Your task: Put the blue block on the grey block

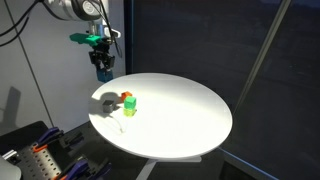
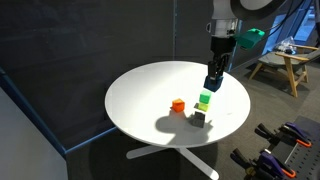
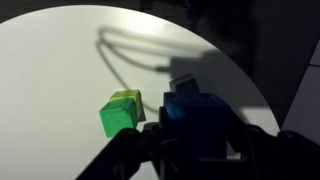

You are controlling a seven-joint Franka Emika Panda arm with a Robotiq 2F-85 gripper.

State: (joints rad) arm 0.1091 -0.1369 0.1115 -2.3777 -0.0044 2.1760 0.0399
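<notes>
With the blue block (image 3: 195, 108) clamped between the closed jaws of the gripper (image 2: 213, 84), an off-centre release could see it toppled off the grey block (image 2: 200, 119) against the green cube (image 3: 122, 112).

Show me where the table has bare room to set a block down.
Most of the table is bare: everything away from the orange cube and green cube. It is crowded only there, by the gripper holding the blue block.

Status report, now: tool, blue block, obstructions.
Tool shut on blue block, held above table. Grey block on table, nothing stacked on it yet. Green cube close beside grey block; orange cube nearby.
</notes>
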